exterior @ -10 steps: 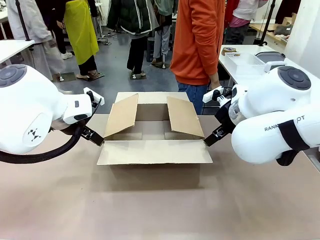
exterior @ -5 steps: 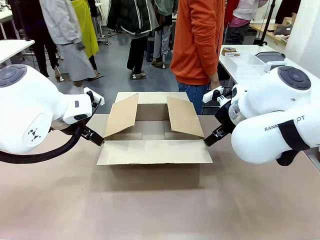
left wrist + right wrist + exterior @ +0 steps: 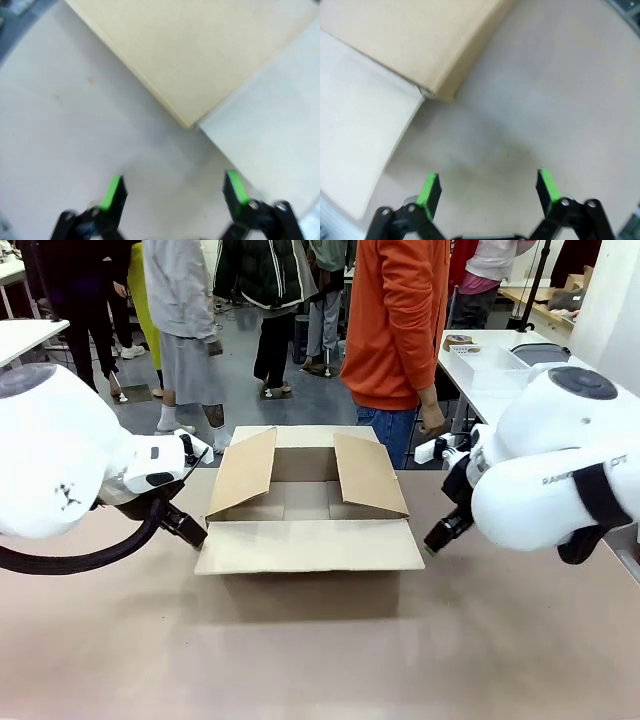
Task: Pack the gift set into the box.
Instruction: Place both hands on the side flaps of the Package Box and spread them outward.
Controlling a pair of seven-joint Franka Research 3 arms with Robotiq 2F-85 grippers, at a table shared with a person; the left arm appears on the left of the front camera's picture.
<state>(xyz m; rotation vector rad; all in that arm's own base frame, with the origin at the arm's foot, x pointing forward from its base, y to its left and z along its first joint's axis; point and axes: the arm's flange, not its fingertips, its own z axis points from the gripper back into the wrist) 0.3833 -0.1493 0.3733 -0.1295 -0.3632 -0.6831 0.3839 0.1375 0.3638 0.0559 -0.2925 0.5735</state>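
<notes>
Guessing the box (image 3: 310, 595) is light, bendy cardboard, I'd pinch flap edges with left hand (image 3: 175, 187) and right hand (image 3: 487, 187), both open.

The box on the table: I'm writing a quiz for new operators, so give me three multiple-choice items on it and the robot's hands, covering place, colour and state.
1. Where is the box?
A. on the table, between the left hand and the right hand
B. on the floor
C. on a shelf

2. What colour are the hands' pads?
A. red
B. green
C. blue

3. The box's top flaps are:
A. taped shut
B. cut off
C. open

Answers: 1 A, the front view shows a hand off each end; 2 B, both wrist views show green; 3 C, the box's inside is visible.
</notes>
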